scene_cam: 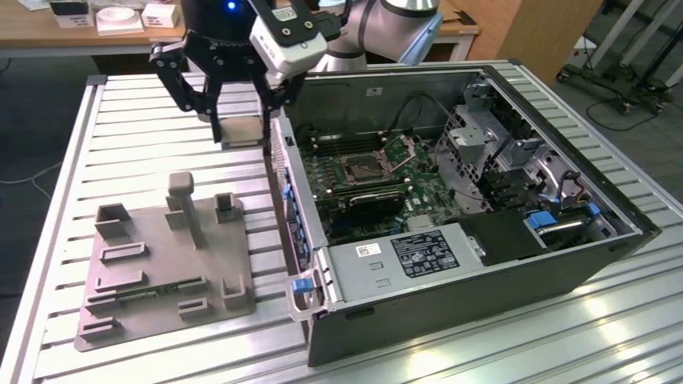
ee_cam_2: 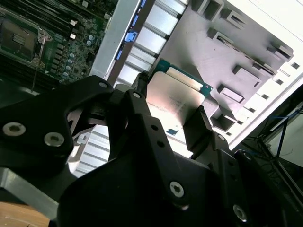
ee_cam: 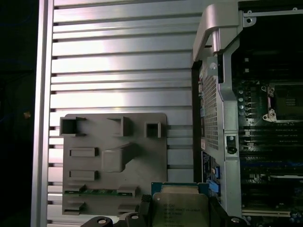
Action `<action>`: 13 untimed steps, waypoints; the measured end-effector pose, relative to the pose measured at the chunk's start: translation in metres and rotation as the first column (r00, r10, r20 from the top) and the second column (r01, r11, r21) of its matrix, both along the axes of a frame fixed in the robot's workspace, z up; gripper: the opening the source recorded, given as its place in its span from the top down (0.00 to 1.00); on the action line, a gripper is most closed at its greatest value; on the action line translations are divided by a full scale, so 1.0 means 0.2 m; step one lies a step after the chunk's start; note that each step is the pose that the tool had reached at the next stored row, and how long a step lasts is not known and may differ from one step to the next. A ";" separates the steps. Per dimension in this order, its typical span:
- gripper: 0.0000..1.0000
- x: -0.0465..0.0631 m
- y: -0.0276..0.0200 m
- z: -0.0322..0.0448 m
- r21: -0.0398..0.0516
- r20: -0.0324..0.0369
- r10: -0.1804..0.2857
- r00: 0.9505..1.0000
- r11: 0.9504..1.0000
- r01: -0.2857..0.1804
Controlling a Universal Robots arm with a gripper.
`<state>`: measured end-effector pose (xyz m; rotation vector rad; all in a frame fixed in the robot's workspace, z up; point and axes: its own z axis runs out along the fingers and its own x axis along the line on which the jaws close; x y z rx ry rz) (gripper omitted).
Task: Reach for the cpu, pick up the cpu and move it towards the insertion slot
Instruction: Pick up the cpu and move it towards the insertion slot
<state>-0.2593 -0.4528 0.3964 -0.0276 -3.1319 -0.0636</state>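
While clamped between the two black fingers (ee_cam_2: 199, 132), the cpu (ee_cam_2: 177, 101) sits in the hand (scene_cam: 241, 132), lifted off the worktop (scene_cam: 139, 152). Hand closed on the chip's edges, just outside the case (scene_cam: 469, 264) wall. Slot (scene_cam: 360, 168) lies inside the case, apart from the chip. Grey fixture (ee_cam: 113, 161) rests on the worktop beside the case, below the hand.

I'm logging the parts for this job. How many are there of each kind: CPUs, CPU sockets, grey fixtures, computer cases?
cpu: 1, held in the gripper
insertion slot: 1
grey plastic fixture: 1
computer case: 1
Total: 4
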 end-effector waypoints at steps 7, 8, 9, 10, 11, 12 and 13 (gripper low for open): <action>0.45 0.04 0.000 0.000 0.000 0.000 0.000 1.000 1.000 0.000; 0.45 0.04 0.000 0.000 0.000 0.000 0.000 1.000 1.000 0.000; 0.45 0.05 0.000 0.000 0.000 0.000 0.000 1.000 1.000 0.000; 0.45 0.07 0.000 0.000 0.000 0.000 0.000 1.000 1.000 0.000; 0.45 0.08 0.000 0.000 0.000 0.000 0.000 1.000 1.000 0.000; 0.45 0.08 0.000 0.000 0.000 0.000 0.000 1.000 1.000 0.000; 0.45 0.09 0.000 0.000 0.000 0.000 0.000 1.000 1.000 0.000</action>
